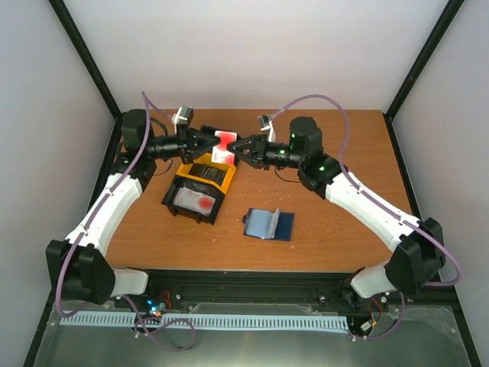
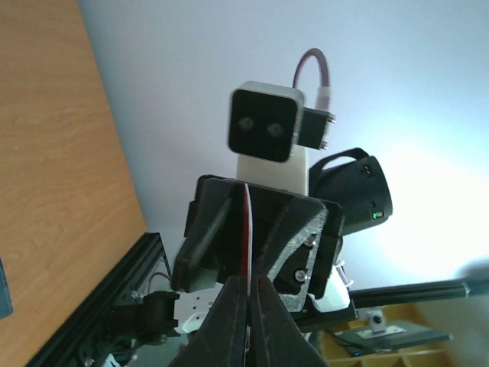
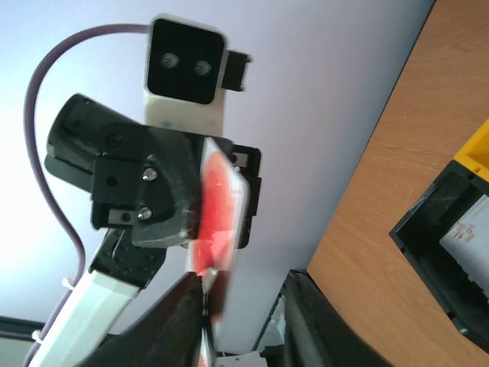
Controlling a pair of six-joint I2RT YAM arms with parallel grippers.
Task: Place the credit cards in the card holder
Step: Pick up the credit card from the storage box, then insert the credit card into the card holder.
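Note:
My left gripper (image 1: 208, 140) is shut on one white credit card with a red circle (image 1: 225, 141), holding it in the air above the back of the table. In the left wrist view the card (image 2: 246, 222) stands edge-on between the closed fingers of the left gripper (image 2: 248, 281). My right gripper (image 1: 240, 146) faces it, open. In the right wrist view the card (image 3: 221, 206) lies against the right gripper's (image 3: 248, 321) left finger, the other finger well apart. The navy card holder (image 1: 269, 224) lies open on the table. More cards (image 1: 195, 200) lie in the bin tray.
The black-and-yellow bin tray (image 1: 218, 177) stands below the grippers, left of the middle; its corner shows in the right wrist view (image 3: 458, 245). The black frame posts stand at the back corners. The wooden table (image 1: 344, 153) extends right of the holder.

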